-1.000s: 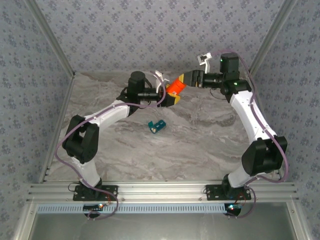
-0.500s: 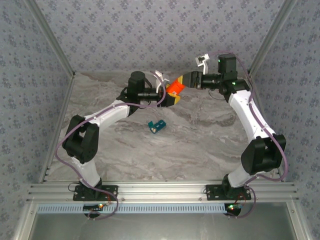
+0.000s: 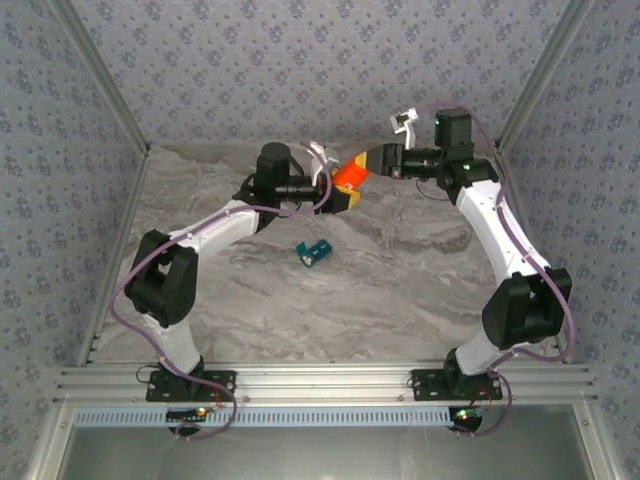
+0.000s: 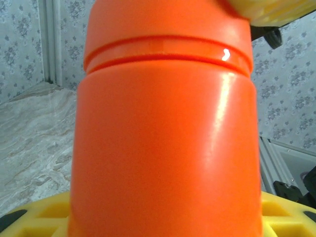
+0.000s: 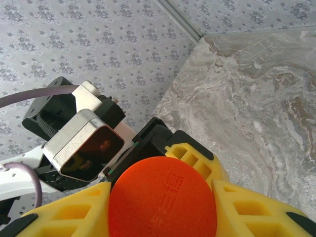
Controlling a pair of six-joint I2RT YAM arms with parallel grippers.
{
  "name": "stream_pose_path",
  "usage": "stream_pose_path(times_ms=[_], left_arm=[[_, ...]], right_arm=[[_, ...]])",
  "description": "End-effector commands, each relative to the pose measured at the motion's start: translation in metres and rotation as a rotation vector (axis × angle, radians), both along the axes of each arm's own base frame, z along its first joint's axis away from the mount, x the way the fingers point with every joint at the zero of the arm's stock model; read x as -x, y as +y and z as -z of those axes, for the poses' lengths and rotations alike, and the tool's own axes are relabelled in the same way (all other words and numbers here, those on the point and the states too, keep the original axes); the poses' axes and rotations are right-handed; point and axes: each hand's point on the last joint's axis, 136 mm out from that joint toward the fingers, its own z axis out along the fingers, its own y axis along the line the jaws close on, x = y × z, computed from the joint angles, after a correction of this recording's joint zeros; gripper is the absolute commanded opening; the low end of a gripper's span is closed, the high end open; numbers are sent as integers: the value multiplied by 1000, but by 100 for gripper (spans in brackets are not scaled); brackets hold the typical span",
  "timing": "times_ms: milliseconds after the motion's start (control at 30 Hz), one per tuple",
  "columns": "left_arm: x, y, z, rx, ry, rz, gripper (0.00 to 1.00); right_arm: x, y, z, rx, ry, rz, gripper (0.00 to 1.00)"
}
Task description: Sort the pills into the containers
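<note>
An orange bottle (image 3: 349, 178) hangs tilted above the back of the table, and my left gripper (image 3: 343, 194) is shut on its body (image 4: 165, 138). Yellow fingers (image 4: 37, 215) show at the bottle's base in the left wrist view. My right gripper (image 3: 362, 164) comes from the right and is shut on the bottle's round orange cap (image 5: 163, 200). Its yellow fingers (image 5: 61, 215) press the cap on both sides. The teal-blue pill box (image 3: 313, 252), the containers, lies on the table below the two grippers and apart from them. A few pale pills show in its open compartment.
The marble table top (image 3: 400, 270) stretches around the pill box. Patterned walls (image 3: 300, 70) close in the back and sides, with a metal rail (image 3: 320, 382) at the near edge. The left wrist's camera housing (image 5: 84, 143) sits just behind the cap.
My right gripper has shifted slightly left onto the bottle's cap and its jaws have closed on it. The left arm and the bottle have stayed put.
</note>
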Motion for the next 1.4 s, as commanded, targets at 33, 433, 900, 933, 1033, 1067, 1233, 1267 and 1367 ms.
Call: stream_pose_path(times_ms=[33,433,900,933,1033,1067,1233,1267,1367], left_arm=[[-4,-2,-13,-20,-141,-107,0],[12,-23,7,-159,-404,-256,0],[-4,-16,8,-117,-316,-278,0],[-6,-14,7,-110,-307,-278,0],[-10,-7,5,-89,-273,-269,0],[-11,-4,4,-84,-263,-265,0],[-9,2,-6,-34,-215,-210,0],[-7,3,-8,-25,-207,-194,0],[-3,3,-14,-1,-175,-139,0]], right_arm=[[6,16,20,-2,131,28,40],[-4,32,51,-58,351,213,39],[-8,12,15,-72,301,228,55],[-9,9,10,-77,297,231,59],[-12,-6,-13,-101,238,242,72],[-12,-11,-20,-106,219,244,75],[-9,-31,-32,-97,158,222,81],[-9,-36,-31,-95,140,211,81],[-10,-44,-33,-121,75,157,81]])
